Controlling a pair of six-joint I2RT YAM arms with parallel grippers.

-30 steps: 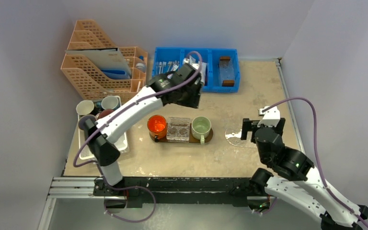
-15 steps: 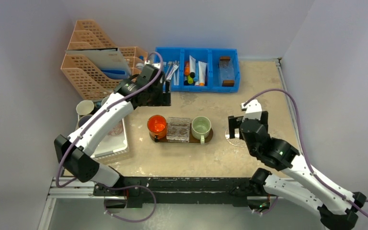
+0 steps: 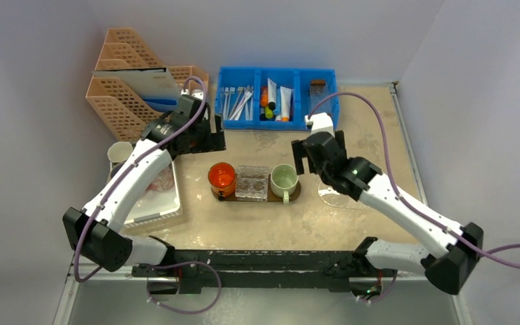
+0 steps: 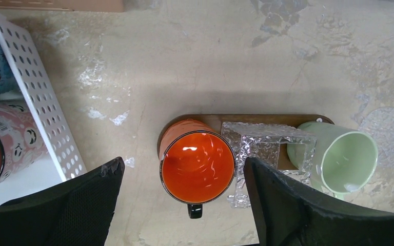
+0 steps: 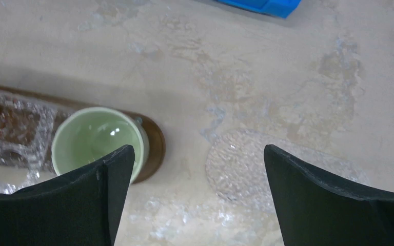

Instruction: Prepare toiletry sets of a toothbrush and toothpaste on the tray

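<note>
The dark brown tray [image 3: 294,194] lies mid-table and carries an orange cup [image 3: 221,176], a clear square glass dish [image 3: 252,181] and a pale green cup [image 3: 284,179]. White-handled toothbrushes [image 3: 238,103] lie in the left compartment of the blue bin [image 3: 279,70]. Pale tubes [image 3: 286,101] lie in its middle compartment beside orange and green ones. My left gripper [image 3: 206,143] is open and empty above the orange cup [image 4: 197,166]. My right gripper [image 3: 318,154] is open and empty, hovering just right of the green cup [image 5: 95,143].
A white perforated basket [image 3: 150,215] with mugs stands at the left, with orange file racks [image 3: 128,101] behind it. A clear textured disc [image 3: 338,195] lies right of the tray and also shows in the right wrist view [image 5: 251,169]. A clear box [image 3: 319,95] sits in the bin's right compartment.
My left gripper has drawn back from over the blue bin to the left, empty. My right gripper has moved from the clear disc up and left toward the green cup.
</note>
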